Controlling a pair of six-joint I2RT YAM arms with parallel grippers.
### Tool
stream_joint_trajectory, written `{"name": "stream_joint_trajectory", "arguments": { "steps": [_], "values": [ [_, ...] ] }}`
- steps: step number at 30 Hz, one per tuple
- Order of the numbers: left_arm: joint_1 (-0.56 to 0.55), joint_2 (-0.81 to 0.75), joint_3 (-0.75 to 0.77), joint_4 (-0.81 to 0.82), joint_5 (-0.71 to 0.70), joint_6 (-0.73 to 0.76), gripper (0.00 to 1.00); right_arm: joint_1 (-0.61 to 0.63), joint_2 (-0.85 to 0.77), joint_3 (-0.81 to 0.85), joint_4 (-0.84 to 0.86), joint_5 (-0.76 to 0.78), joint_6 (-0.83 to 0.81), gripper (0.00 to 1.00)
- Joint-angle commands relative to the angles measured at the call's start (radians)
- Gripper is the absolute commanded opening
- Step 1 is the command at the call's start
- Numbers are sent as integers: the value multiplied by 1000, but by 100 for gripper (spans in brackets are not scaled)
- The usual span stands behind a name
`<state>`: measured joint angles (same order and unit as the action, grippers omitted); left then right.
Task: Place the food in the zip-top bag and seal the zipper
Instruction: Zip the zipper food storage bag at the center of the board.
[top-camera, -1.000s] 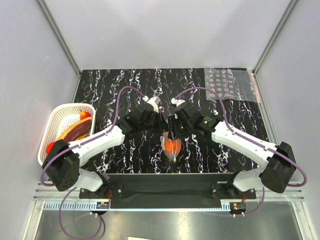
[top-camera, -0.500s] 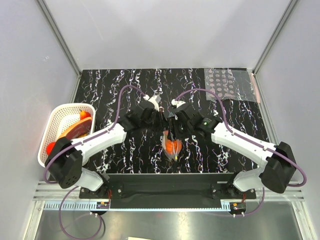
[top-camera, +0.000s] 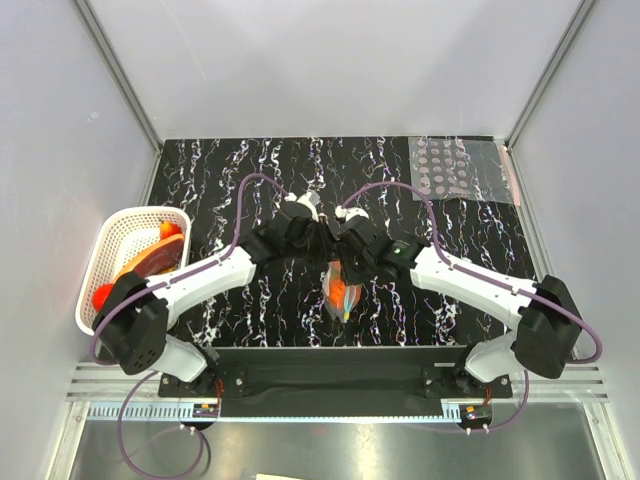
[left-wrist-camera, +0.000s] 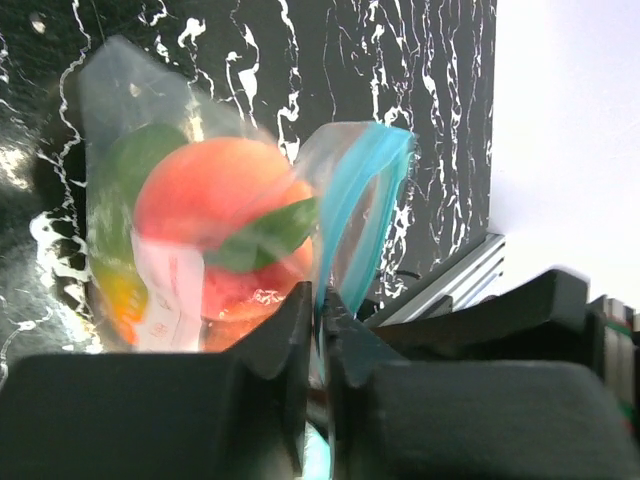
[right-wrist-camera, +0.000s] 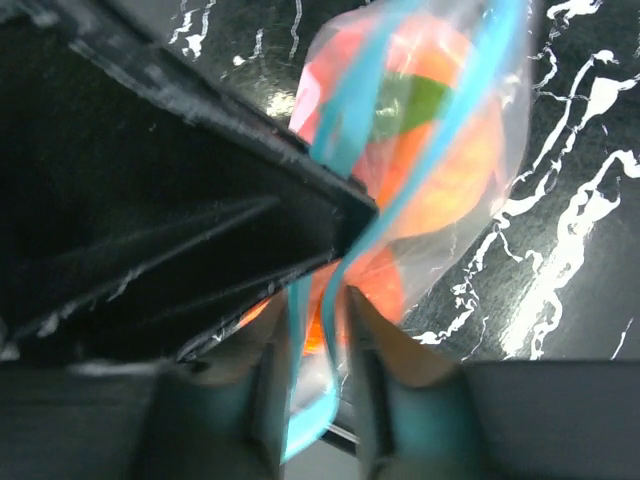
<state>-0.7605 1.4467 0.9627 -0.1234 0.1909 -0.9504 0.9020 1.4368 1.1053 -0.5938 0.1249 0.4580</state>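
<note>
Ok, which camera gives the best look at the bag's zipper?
Right wrist: both blue tracks of the zipper run close-up, visibly apart. Left wrist shows one curled stretch; top external barely shows it.

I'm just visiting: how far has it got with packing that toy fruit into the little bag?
Done: the food is inside the zip-top bag, showing through the clear plastic. In hand: the left end effector pinches the blue zipper, and the right end effector has a finger on either side of it. Left: sealing. In the right wrist view the two blue strips stand apart, so the mouth looks open.
</note>
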Motion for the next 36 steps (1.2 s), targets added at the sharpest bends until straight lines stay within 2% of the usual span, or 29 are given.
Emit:
{"name": "stream_joint_trajectory", "arguments": {
  "steps": [1,2,4,5,6,7,11,15,19,20,22,25,28,32,34,35,36],
  "values": [
    [-11,-2,48,61,-16,-28,17,12,4,37,11,70,14,24],
    [-10,-2,50,48,-16,-21,23,11,-1,37,9,74,19,13],
    [-11,-19,54,30,-28,13,37,12,-4,39,5,81,21,8],
    [-10,-31,53,18,-34,25,41,12,-4,44,2,81,19,3],
    [-10,-57,44,18,-47,45,46,12,-4,45,-4,79,19,2],
    [-8,-75,33,18,-51,58,60,12,-1,50,-6,76,19,2],
    [-8,-169,-1,-22,-113,151,77,11,7,70,-20,55,33,1],
    [-16,-319,-111,10,-139,290,78,-6,5,111,-75,64,91,0],
    [-49,-483,-315,175,-139,393,80,-37,28,194,-150,59,168,0],
    [-63,-514,-391,206,-154,418,82,-41,37,206,-178,59,189,0],
    [-121,-592,-450,257,-236,501,84,-58,50,232,-210,61,261,0],
    [-187,-667,-582,465,-297,604,99,-66,76,287,-283,96,368,0],
    [-227,-730,-702,630,-318,712,99,-69,109,353,-379,150,476,0],
    [-237,-781,-800,738,-285,860,99,-78,151,430,-484,177,576,0],
    [-241,-781,-840,801,-260,933,98,-81,155,433,-486,159,607,0],
    [-241,-783,-844,814,-246,990,92,-84,160,432,-486,151,614,0],
    [-243,-781,-849,827,-229,1016,90,-84,162,432,-485,136,631,0]
  ]
}}
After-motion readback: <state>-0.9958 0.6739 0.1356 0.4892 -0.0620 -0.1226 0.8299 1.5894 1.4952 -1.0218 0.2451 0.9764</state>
